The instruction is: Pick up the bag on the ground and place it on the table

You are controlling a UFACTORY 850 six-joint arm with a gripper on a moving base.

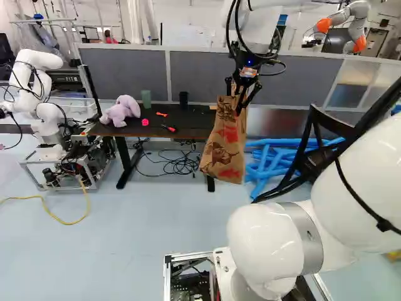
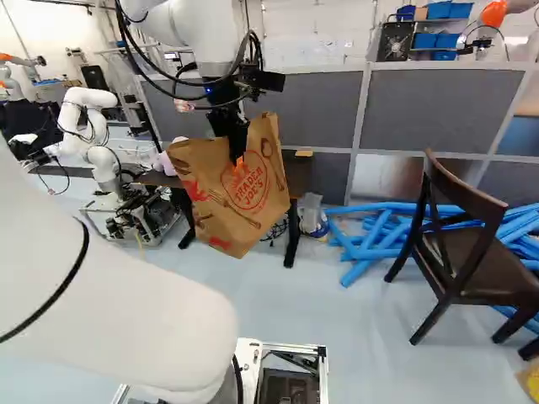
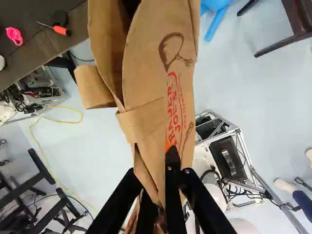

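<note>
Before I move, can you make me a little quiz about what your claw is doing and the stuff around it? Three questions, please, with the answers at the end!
1. True or false: the claw is holding the paper bag up off the floor.
2. Pick one. What color are the tubes by the dark chair?
A) yellow
B) blue
C) red
3. Fill in the missing word: the plush toy sits on the ____.

Key: 1. True. 2. B. 3. table.
</note>
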